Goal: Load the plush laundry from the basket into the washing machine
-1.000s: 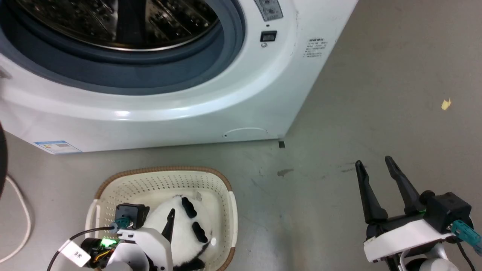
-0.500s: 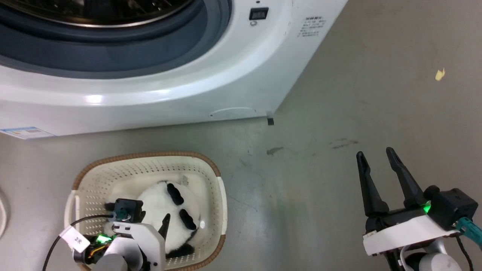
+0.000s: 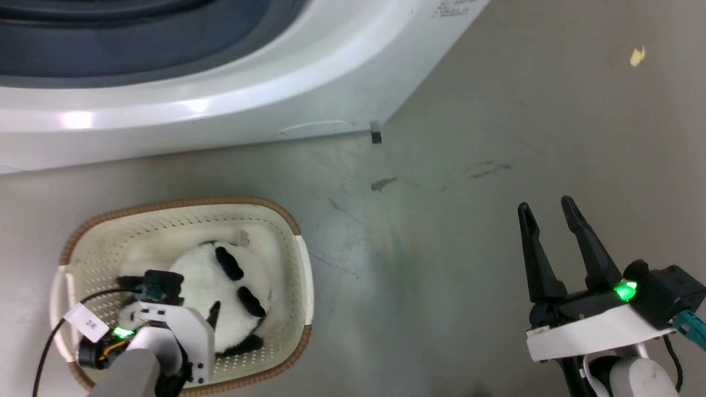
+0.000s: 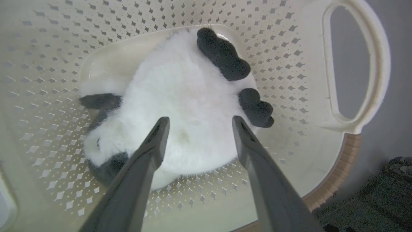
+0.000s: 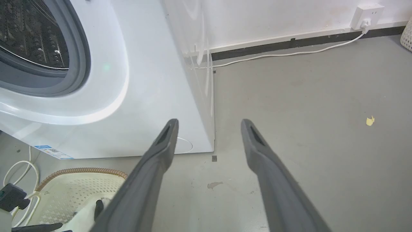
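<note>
Fingers spread wide on the left hand, poised right over the plush laundry, which lies on the floor of the basket, near its middle. Whether the tips touch fur yet, I can't tell.

First risk, as I read it: that pile is thick and loose, so a shallow pinch may catch only fluff and the toy slips out on the lift. Second risk: the black limbs sit close to the basket's perforated wall, and a fingertip landing off-centre could snag a hole or drag the light basket along.

Well to the right of the basket, the right hand hangs over grey floor, fingers apart, holding nothing.

Beyond the basket stands the washing machine, with a strip of floor between them. Its white front lip is the obstacle, so the carry likely needs height.

Farther from the basket: a yellow scrap, a white cable, a wall socket.
</note>
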Controlling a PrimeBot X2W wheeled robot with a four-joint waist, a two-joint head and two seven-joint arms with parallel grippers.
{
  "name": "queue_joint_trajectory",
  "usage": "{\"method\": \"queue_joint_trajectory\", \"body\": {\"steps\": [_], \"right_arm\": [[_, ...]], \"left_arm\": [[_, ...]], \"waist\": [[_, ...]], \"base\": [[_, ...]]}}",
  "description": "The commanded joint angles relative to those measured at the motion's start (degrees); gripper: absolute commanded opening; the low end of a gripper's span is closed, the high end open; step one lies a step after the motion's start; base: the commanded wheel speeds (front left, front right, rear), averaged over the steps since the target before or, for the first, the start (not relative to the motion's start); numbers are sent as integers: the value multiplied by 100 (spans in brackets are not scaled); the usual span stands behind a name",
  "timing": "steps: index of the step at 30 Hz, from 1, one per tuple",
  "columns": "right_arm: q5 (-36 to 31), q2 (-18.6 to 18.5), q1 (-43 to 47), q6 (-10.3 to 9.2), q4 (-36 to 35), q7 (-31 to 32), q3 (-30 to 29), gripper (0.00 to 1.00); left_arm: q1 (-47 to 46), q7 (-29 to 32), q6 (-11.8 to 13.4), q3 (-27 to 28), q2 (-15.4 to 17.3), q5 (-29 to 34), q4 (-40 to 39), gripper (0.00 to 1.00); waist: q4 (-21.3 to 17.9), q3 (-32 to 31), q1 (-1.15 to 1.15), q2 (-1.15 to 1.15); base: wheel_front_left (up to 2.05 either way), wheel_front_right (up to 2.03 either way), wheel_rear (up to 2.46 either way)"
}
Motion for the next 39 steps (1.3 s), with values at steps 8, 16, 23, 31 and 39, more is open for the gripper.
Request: {"method": "queue_joint_trajectory", "body": {"steps": [8,16,23,31,39], "right_arm": [[268,6,-219,-3,-49,-131,116,100],[460,6,-352,-3,-52,-263,370,100],[514,7,-466,-4,-38,-347,449,100],[333,7,-498,-4,15,-442,345,100],[-30,7,-201,-4,216,-478,117,100]], "left_arm": [[-467,61,-30,-287,236,-228,561,100],[-953,-4,0,-522,606,-616,1232,100],[-1091,-135,-84,-743,632,-857,1626,0],[-1096,-687,-127,-938,435,-1178,2084,0],[-744,-1437,-169,-1010,-55,-1372,2218,0]], "waist": [[-297,477,-1,0],[-664,1096,-1,0],[-742,1213,-1,0],[-568,754,-1,0],[-43,-488,-1,0]], "base": [[0,0,0],[0,0,0],[0,0,0],[0,0,0],[0,0,0]]}}
